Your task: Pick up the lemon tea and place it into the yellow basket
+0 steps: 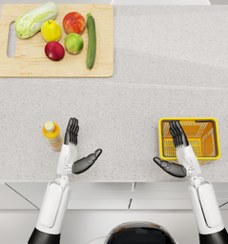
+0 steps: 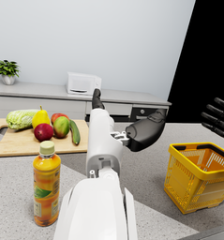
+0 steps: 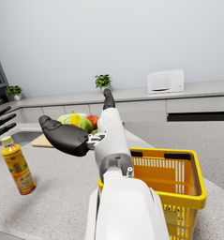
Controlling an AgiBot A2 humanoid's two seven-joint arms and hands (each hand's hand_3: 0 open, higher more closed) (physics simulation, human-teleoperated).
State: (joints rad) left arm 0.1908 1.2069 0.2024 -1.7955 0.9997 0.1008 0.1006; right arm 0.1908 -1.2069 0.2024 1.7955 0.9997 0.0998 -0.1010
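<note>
The lemon tea (image 1: 53,136) is a small orange bottle with a pale cap, standing upright on the counter; it also shows in the left wrist view (image 2: 46,183) and the right wrist view (image 3: 18,165). My left hand (image 1: 77,147) is open just to the right of the bottle, fingers straight, thumb out, not touching it. The yellow basket (image 1: 213,139) stands on the right with nothing in it, and also shows from the wrists (image 2: 200,173) (image 3: 186,178). My right hand (image 1: 177,150) is open at the basket's left rim, fingers over the rim.
A wooden cutting board (image 1: 20,66) at the back left carries a cabbage (image 1: 36,19), a pear, an apple, a mango, a plum and a cucumber (image 1: 90,40). The counter's front edge (image 1: 115,181) runs just behind my wrists.
</note>
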